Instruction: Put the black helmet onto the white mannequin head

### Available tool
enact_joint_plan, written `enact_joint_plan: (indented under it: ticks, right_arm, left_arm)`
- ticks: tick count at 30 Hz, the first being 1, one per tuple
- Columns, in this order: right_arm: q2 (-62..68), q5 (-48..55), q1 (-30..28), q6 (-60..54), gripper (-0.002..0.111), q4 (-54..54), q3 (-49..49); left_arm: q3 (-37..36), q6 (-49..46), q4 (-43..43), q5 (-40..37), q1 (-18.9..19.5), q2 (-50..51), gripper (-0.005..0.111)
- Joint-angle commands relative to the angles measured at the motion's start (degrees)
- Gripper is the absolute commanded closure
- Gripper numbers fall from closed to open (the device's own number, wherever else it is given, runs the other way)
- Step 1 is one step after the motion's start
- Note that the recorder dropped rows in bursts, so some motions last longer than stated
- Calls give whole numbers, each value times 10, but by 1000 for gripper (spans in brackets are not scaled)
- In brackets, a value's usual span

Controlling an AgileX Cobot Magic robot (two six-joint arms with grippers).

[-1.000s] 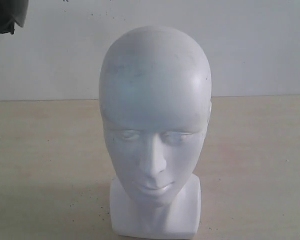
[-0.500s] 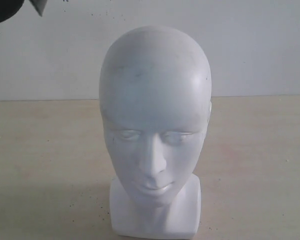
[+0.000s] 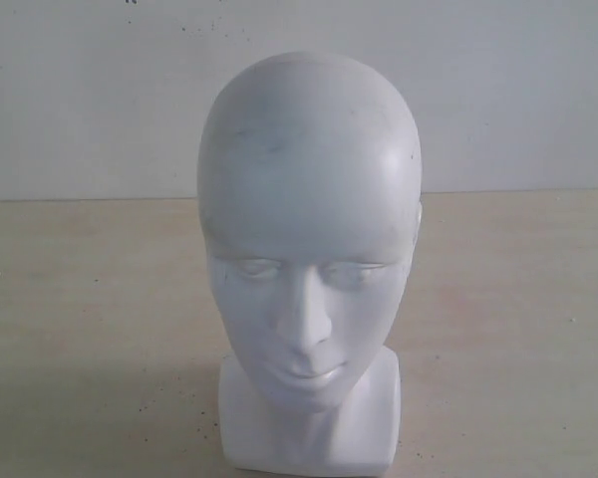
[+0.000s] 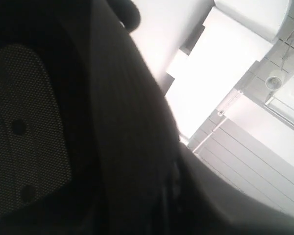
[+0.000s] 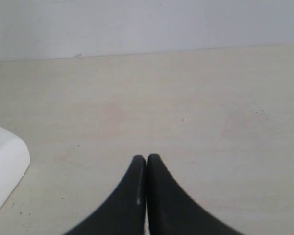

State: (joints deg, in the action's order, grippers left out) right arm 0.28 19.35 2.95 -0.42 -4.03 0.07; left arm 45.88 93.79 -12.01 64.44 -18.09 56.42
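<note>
The white mannequin head (image 3: 309,219) stands upright on its square base at the middle of the tan table, facing the exterior camera, with nothing on it. The black helmet (image 4: 112,147) shows only in the left wrist view, which it fills from very close; its mesh inner padding (image 4: 29,132) is visible. The helmet hangs high up with my left gripper on it, the fingers lost in the dark. My right gripper (image 5: 146,159) is shut and empty, low over the bare table, with a corner of the head's base (image 5: 5,166) off to one side.
A plain white wall (image 3: 518,90) runs behind the tan table (image 3: 518,319). Past the helmet, the left wrist view looks up at white ceiling panels (image 4: 264,147) and a round fitting (image 4: 273,82).
The dark helmet edge seen at the exterior view's top left corner has risen out of that view. The mannequin head has not moved.
</note>
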Motion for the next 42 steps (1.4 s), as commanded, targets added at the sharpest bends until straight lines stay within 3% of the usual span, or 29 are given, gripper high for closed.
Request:
enact_joint_plan:
  ticks: [1, 12, 16, 42]
  right_arm:
    - [-3, -2, -1, 0, 108, -1, -1]
    - [-3, -2, -1, 0, 108, -1, -1]
    - [-3, -2, -1, 0, 108, -1, -1]
    - [-3, -2, -1, 0, 108, -1, -1]
  left_arm:
    - [41, 3, 6, 55, -35, 38, 102]
    - [106, -18, 4, 55, -145, 131, 102]
    - [124, -25, -14, 55, -167, 158, 102]
    - [125, -71, -49, 55, -178, 188, 102]
